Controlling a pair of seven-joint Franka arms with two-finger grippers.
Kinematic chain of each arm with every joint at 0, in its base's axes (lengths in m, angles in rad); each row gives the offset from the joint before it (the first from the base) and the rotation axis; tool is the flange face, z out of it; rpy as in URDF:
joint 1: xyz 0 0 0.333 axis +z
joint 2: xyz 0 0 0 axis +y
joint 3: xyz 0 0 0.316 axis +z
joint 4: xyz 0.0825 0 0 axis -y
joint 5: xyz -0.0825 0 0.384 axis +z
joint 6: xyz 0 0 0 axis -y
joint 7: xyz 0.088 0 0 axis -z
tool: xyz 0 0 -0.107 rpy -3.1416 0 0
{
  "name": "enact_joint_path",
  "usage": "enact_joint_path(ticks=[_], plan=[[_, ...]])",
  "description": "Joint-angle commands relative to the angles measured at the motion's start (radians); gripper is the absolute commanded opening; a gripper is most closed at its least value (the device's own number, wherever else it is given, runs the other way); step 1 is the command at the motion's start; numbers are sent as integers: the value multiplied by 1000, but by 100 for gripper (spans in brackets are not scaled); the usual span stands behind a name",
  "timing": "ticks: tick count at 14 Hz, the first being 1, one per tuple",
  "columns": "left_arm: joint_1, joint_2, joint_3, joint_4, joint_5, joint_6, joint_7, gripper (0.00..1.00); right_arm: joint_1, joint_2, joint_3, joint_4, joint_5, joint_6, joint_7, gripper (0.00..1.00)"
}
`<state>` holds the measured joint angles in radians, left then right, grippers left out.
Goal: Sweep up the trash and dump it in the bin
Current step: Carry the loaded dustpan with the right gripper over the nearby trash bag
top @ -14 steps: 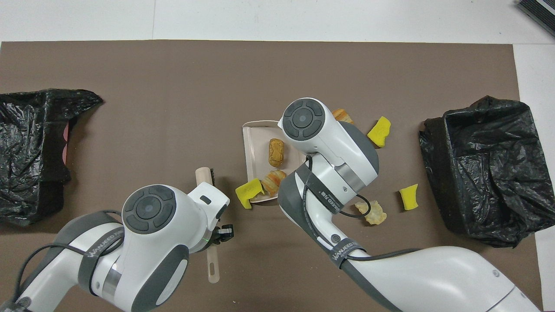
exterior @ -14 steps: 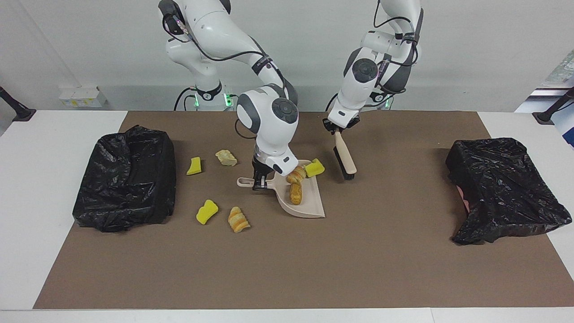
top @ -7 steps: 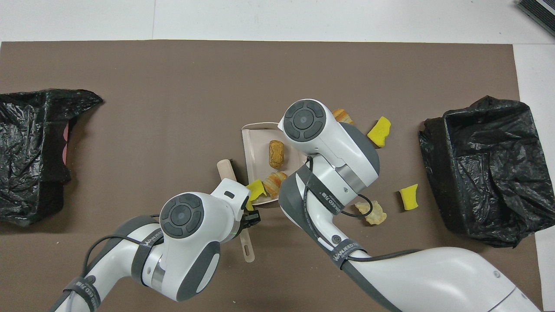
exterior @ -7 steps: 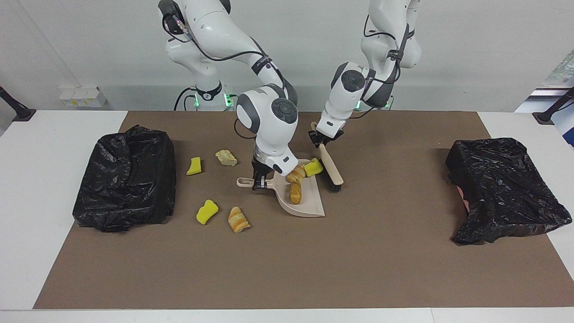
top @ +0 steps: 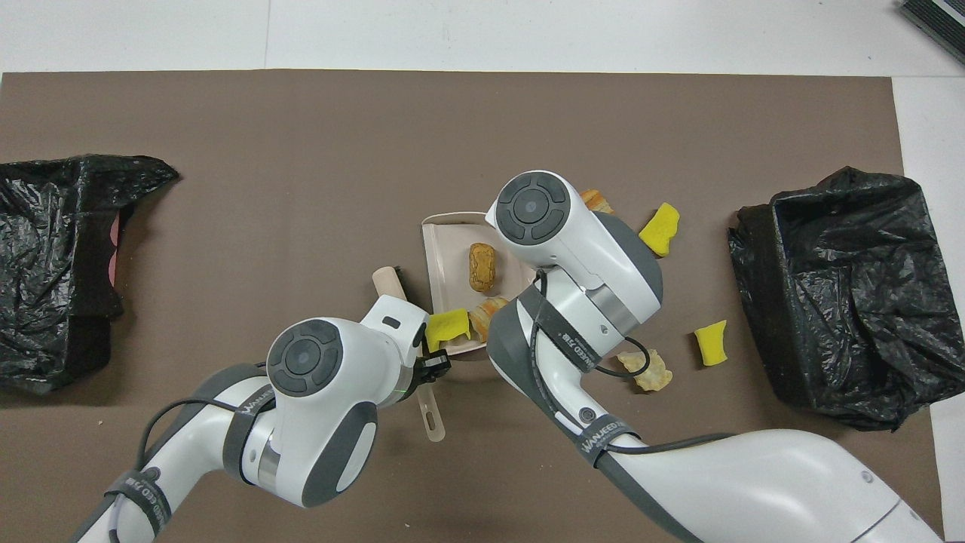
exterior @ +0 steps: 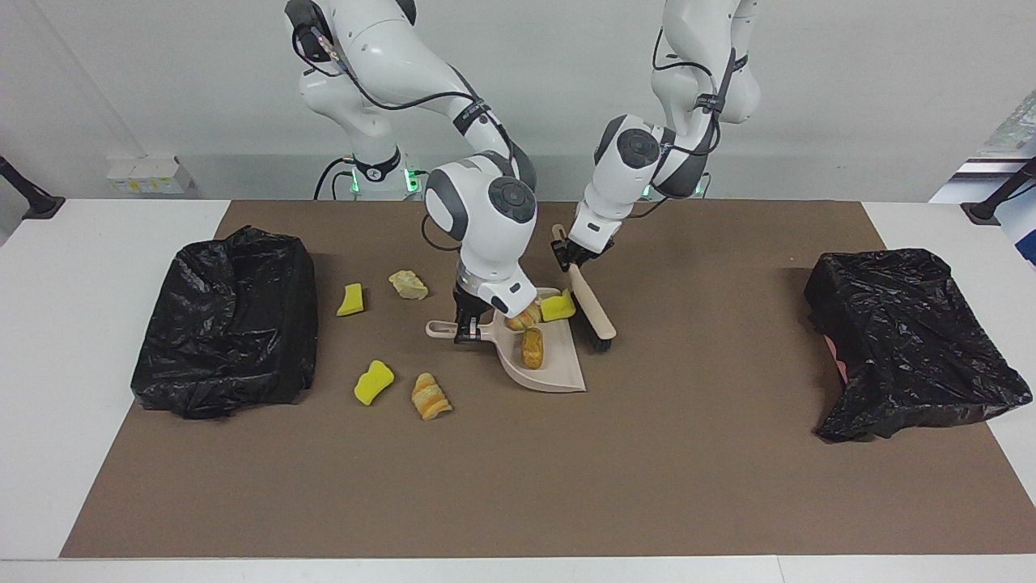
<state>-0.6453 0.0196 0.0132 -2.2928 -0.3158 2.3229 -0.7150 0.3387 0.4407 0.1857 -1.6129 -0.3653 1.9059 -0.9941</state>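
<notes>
Trash is split: two pieces in the dustpan [exterior: 558, 374], a yellow sponge chunk [exterior: 557, 308] at its 12 o'clock rim, four loose on the mat toward 9 o'clock. Right gripper [exterior: 468, 334], elbow bent, wrist vertical, is clamped on the pan's handle. Left gripper [exterior: 566, 259], forearm slanting down, is closed around the brush [exterior: 595, 316], whose bristles are just beside the pan's 3 o'clock side.

dustpan [top: 445, 253] holding two trash pieces [top: 482, 265], brush [top: 386, 280] beside, seemingly touching
</notes>
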Motion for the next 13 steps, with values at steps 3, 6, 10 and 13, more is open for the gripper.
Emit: enact_joint_path(ticks=[3, 6, 10, 13], plan=[[81, 8, 1, 4, -8, -19, 8, 0, -27, -22, 6, -25, 54, 59, -40, 0], [55, -3, 1, -8, 47, -30, -6, 0, -93, -51, 8, -24, 121, 59, -78, 0], [-78, -58, 1, -69, 99, -33, -84, 0, -245, -154, 6, -35, 206, 24, -271, 0], [-200, -110, -1, -112, 101, -51, -173, 0, -383, -229, 6, -50, 236, -1, -409, 0]])
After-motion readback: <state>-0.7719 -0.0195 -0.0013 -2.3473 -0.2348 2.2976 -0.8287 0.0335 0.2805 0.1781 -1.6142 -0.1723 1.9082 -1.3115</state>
